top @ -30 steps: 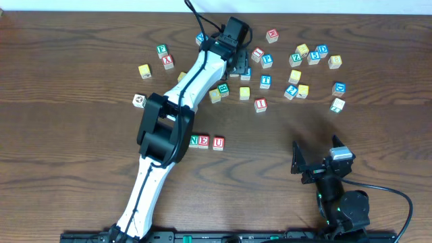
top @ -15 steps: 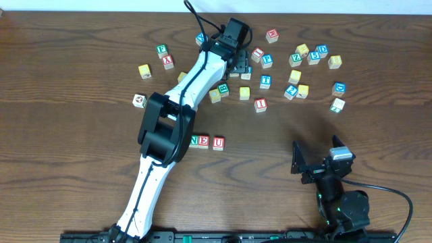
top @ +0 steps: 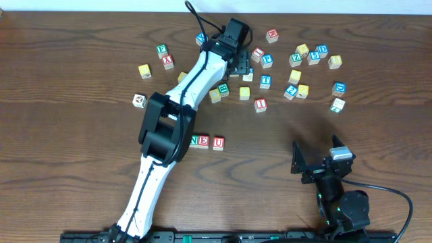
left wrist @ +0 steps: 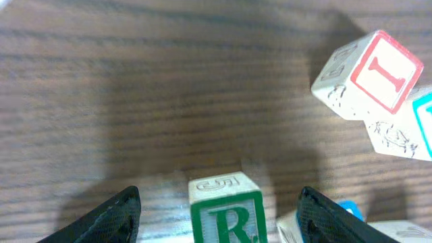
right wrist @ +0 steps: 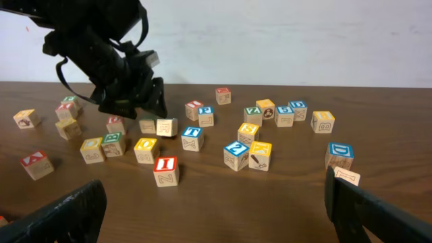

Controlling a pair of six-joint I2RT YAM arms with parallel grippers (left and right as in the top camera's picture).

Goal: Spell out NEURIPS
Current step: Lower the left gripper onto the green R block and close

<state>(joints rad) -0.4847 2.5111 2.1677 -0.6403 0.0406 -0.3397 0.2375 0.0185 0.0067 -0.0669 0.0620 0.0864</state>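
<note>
Barely shifting, your left end effector (top: 241,65) is settling over the R cube (left wrist: 226,214), well beyond the N-E-U row (top: 206,142). Its jaws are standing open astride R, gripping nothing. You're likely lining up letter four. Your right end effector (top: 318,160) is idling open, right of that row.

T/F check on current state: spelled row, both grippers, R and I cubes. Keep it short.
1. The N-E-U row stands on the table with three cubes side by side. True.
2. The left gripper is shut on the R cube. False: its jaws are open, with the green R between them and a gap on each side.
3. The right gripper holds a cube. False: it is open and empty, at the near edge, away from the cubes.
4. The red I cube lies apart from the row, among the loose cubes. True.
</note>
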